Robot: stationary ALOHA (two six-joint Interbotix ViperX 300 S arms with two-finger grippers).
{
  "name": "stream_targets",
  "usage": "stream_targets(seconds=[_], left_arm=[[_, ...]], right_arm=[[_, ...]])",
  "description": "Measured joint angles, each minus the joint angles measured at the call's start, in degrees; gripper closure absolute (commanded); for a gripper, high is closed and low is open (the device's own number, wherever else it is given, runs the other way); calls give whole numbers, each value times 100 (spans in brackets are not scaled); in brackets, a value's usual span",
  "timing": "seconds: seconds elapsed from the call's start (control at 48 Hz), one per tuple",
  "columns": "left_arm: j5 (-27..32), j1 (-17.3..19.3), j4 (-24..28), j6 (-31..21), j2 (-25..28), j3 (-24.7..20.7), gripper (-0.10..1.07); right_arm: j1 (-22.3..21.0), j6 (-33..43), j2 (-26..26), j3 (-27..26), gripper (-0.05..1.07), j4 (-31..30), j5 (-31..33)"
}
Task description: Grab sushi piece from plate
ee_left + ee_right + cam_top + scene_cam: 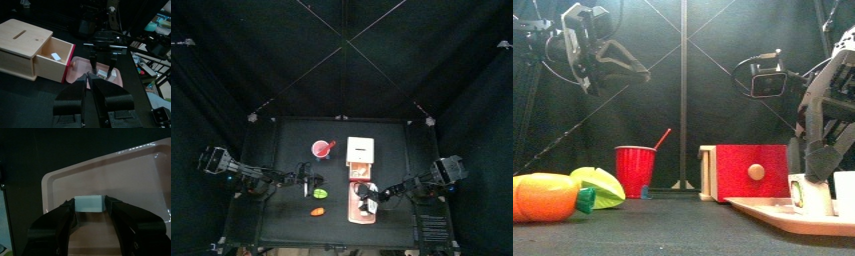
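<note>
Right-wrist view shows sushi piece point(89, 204) between tool point(91, 210) jaws

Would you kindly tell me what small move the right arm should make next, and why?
Probably lift the right tool. Its jaws stand on either side of the sushi piece, which rests on the plate, with both touching its sides, so it is already gripped.
</note>
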Motion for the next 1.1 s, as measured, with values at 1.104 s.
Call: stream_targets(seconds=[1.104], left_arm=[[0, 0, 0, 9, -26, 0, 42]], right_arm=[[-114, 0, -255, 9, 41, -44, 18]])
